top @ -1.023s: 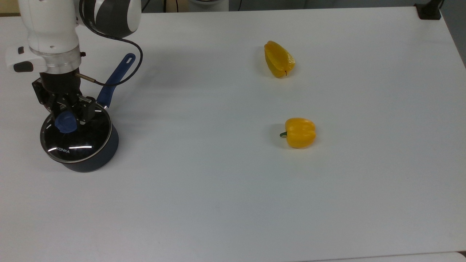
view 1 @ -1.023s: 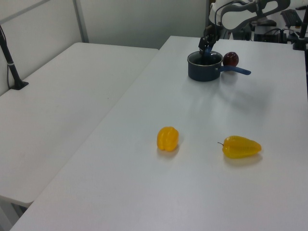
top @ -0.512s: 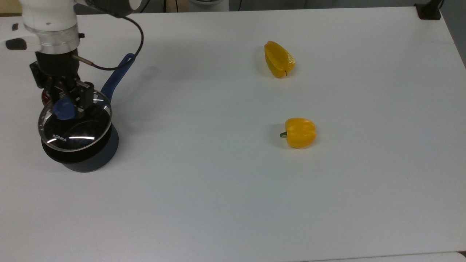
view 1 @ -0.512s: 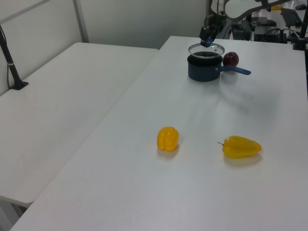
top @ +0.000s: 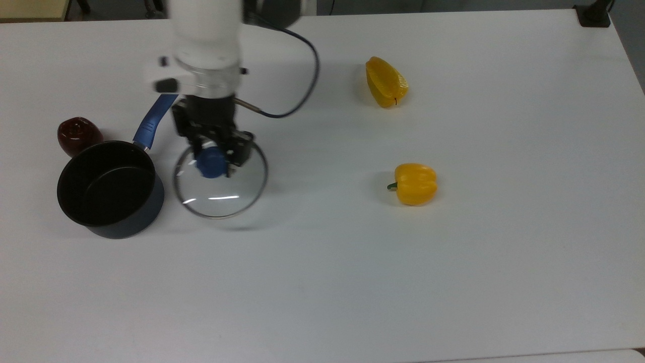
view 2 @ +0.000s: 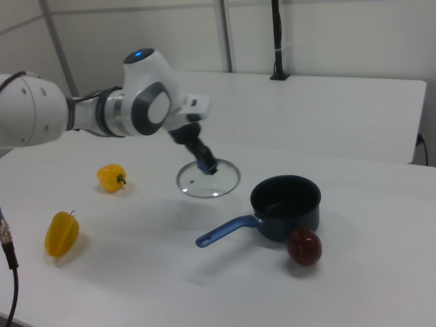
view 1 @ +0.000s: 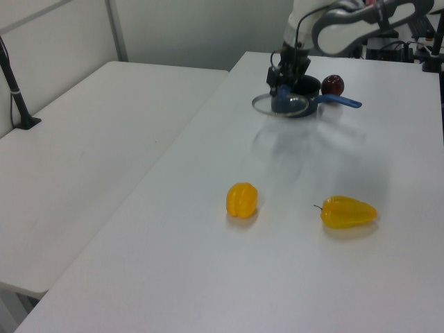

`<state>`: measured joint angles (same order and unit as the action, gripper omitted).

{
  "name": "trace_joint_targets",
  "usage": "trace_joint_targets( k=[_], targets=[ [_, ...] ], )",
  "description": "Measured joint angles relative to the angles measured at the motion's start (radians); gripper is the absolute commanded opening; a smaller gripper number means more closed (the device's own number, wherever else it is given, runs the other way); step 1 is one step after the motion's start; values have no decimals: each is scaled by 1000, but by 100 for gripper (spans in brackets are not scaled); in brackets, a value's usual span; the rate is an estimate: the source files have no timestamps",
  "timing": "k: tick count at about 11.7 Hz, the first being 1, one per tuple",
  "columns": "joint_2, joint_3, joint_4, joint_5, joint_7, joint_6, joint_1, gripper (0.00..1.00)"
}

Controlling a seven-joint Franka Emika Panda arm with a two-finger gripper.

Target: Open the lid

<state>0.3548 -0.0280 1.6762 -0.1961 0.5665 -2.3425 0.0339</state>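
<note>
The white worktop (top: 453,282) has wide bare room: in the top view its whole lower half and right side are free, and its far edge runs along the top of the picture, with a dark clamp (top: 594,15) at the top view's upper right corner. The things sit in two groups well apart. At the top view's left stands the pan (top: 111,189), uncovered and dark inside, its blue handle (top: 153,121) pointing up toward the far edge, with a dark red apple (top: 78,135) just beside its rim. At the top view's right lie a long yellow pepper (top: 385,81) and a round yellow pepper (top: 415,183), apart from each other, with clear worktop between them and the pan. The lid (top: 220,189) is off the pan and held in the air just to the pan's right in the top view; in the right view (view 2: 208,179) it hangs roughly level above the worktop, a shadow beneath it. The gripper (top: 214,159) has its jaws closed on the lid's blue knob (top: 210,163). The arm (view 2: 129,109) reaches in from the right view's left, its wrist angled down to the knob; in the left view (view 1: 284,73) it comes down beside the pan.
</note>
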Motion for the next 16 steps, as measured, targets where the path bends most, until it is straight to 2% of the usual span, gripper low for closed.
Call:
trace_joint_targets(
  k=[4,7,8,9,11,16],
  targets=[
    [48,-1,44,-41,108,0,-151,39],
    [95,0,44,-69,121,-8,-190,40],
    [108,0,44,-78,123,-33,-198,50],
    [113,0,42,-83,123,-53,-200,54],
    [114,0,42,-86,123,-58,-200,100],
    [107,1,32,-87,123,-36,-200,100]
  ],
)
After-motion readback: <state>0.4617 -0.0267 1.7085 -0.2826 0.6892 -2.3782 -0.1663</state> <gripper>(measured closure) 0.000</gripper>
